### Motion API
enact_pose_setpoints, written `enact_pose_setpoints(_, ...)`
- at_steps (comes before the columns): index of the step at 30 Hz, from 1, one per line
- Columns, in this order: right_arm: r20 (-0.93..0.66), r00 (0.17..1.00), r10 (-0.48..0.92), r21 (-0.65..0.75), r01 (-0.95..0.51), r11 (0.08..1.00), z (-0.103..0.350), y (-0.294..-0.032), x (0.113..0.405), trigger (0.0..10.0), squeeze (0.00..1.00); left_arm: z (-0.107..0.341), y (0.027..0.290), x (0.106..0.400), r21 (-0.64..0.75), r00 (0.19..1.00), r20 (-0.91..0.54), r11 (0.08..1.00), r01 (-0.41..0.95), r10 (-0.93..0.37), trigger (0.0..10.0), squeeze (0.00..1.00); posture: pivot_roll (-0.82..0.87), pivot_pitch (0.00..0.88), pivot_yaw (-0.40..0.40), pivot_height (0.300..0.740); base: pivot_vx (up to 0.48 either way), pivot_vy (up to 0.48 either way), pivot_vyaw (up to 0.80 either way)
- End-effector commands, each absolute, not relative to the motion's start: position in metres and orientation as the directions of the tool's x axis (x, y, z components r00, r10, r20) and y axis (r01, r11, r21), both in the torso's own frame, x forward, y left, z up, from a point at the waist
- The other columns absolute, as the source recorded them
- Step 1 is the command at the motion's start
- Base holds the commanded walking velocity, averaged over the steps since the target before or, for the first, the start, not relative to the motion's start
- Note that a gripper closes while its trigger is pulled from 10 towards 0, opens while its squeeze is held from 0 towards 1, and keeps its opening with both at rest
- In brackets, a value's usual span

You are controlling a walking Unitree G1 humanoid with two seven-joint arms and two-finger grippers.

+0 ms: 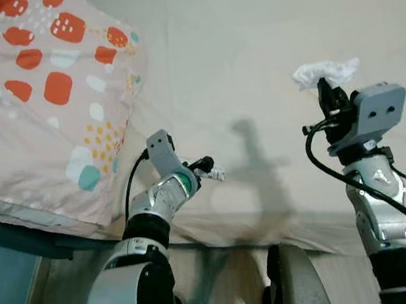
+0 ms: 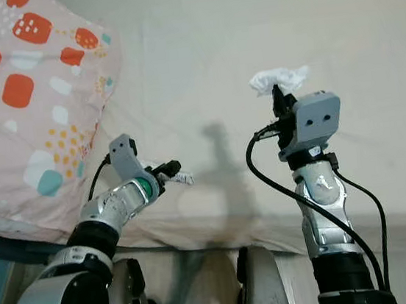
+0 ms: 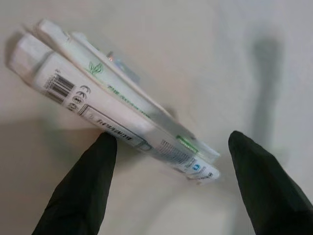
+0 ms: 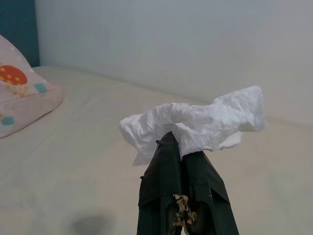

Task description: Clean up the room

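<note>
The right gripper (image 1: 326,86) pinches a crumpled tissue (image 1: 325,72) raised above the cream bed (image 1: 251,57), while the left gripper (image 3: 171,161), fingers apart, hovers by a white packet (image 3: 112,105) near the pillow (image 1: 41,98).

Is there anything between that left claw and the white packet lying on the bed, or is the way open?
Nothing visible stands in the way. The left gripper is open, its black fingers still short of the white packet, which lies flat on the cream bedsheet. The right gripper is shut on a crumpled tissue.
</note>
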State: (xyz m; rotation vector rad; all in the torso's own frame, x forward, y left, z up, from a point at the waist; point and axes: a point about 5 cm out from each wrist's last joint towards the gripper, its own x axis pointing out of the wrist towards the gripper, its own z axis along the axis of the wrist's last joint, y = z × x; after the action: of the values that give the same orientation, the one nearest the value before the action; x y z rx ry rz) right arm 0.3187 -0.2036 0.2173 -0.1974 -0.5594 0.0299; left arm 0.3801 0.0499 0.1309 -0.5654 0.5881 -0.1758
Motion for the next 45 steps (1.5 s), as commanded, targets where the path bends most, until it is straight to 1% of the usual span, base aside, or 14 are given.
enact_pose_setpoints(1,0.51,0.858,0.066,-0.187,0.035,0.982,0.213,-0.205,0.314,10.0,0.0,0.126,0.024,0.372,-0.576,0.785,-0.501,0.817,0.011,-0.364,10.0,0.0,-0.02,0.194,0.1,0.595,0.0,0.0,0.0)
enact_pose_setpoints(6,0.504,0.862,0.052,-0.19,0.052,0.98,0.212,-0.208,0.31,10.0,0.0,0.12,0.005,0.365,-0.518,0.766,-0.537,0.855,0.031,-0.353,9.6,0.0,-0.04,0.227,0.119,0.595,0.0,0.0,0.0)
enact_pose_setpoints(7,0.504,0.862,0.049,-0.19,0.056,0.98,0.212,-0.208,0.309,10.0,0.0,0.117,0.002,0.363,-0.492,0.763,-0.552,0.87,0.029,-0.337,8.5,0.0,-0.04,0.233,0.122,0.595,0.0,0.0,0.0)
enact_pose_setpoints(8,0.504,0.862,0.049,-0.19,0.056,0.98,0.212,-0.208,0.309,10.0,0.0,0.117,0.002,0.363,-0.492,0.763,-0.552,0.87,0.029,-0.337,8.5,0.0,-0.04,0.233,0.122,0.595,0.0,0.0,0.0)
enact_pose_setpoints(9,0.504,0.862,0.046,-0.189,0.058,0.98,0.211,-0.208,0.308,10.0,0.0,0.115,0.0,0.361,-0.477,0.76,-0.56,0.878,0.031,-0.331,6.9,0.0,-0.04,0.239,0.126,0.595,0.0,0.0,0.0)
enact_pose_setpoints(12,0.503,0.864,0.039,-0.187,0.064,0.98,0.21,-0.208,0.306,10.0,0.0,0.111,-0.004,0.357,-0.451,0.757,-0.578,0.892,0.016,-0.306,6.5,0.0,-0.05,0.247,0.13,0.595,0.0,0.0,0.0)
enact_pose_setpoints(13,0.502,0.864,0.036,-0.185,0.067,0.98,0.21,-0.207,0.304,10.0,0.0,0.111,-0.006,0.357,-0.443,0.76,-0.581,0.896,0.006,-0.292,3.4,0.0,-0.06,0.267,0.14,0.595,0.0,0.0,0.0)
enact_pose_setpoints(14,0.501,0.865,0.034,-0.185,0.068,0.98,0.21,-0.207,0.303,10.0,0.0,0.111,-0.007,0.357,-0.439,0.762,-0.582,0.899,-0.001,-0.284,3.4,0.0,-0.06,0.267,0.14,0.595,0.0,0.0,0.0)
enact_pose_setpoints(16,0.498,0.867,0.029,-0.184,0.073,0.98,0.209,-0.207,0.3,10.0,0.0,0.114,-0.008,0.358,-0.437,0.773,-0.578,0.899,-0.021,-0.263,0.0,0.0,-0.07,0.274,0.145,0.595,0.0,0.0,0.0)
enact_pose_setpoints(34,0.476,0.879,0.011,-0.177,0.083,0.981,0.206,-0.208,0.298,10.0,0.0,0.131,0.0,0.37,-0.492,0.812,-0.534,0.868,-0.071,-0.236,0.0,0.0,-0.05,0.284,0.146,0.595,0.0,0.0,0.0)
enact_pose_setpoints(40,0.478,0.878,0.013,-0.164,0.074,0.984,0.206,-0.205,0.299,10.0,0.0,0.151,0.045,0.393,-0.117,0.917,-0.37,0.986,0.116,-0.151,0.0,0.0,0.0,0.278,0.142,0.595,0.0,0.0,0.0)
enact_pose_setpoints(41,0.481,0.876,0.021,-0.161,0.065,0.985,0.207,-0.202,0.3,10.0,0.0,0.161,0.06,0.397,-0.038,0.943,-0.285,0.985,0.167,-0.171,10.0,0.0,0.02,0.271,0.136,0.595,0.0,0.0,0.0)
enact_pose_setpoints(43,0.481,0.876,0.021,-0.161,0.065,0.985,0.207,-0.202,0.3,10.0,0.0,0.161,0.06,0.397,-0.038,0.943,-0.285,0.985,0.167,-0.171,10.0,0.0,0.02,0.271,0.136,0.595,0.0,0.0,0.0)
enact_pose_setpoints(45,0.485,0.874,0.036,-0.157,0.046,0.987,0.209,-0.198,0.302,10.0,0.0,0.178,0.089,0.395,0.113,0.964,-0.148,0.965,0.238,-0.221,10.0,0.0,0.05,0.263,0.126,0.595,0.0,0.0,0.0)
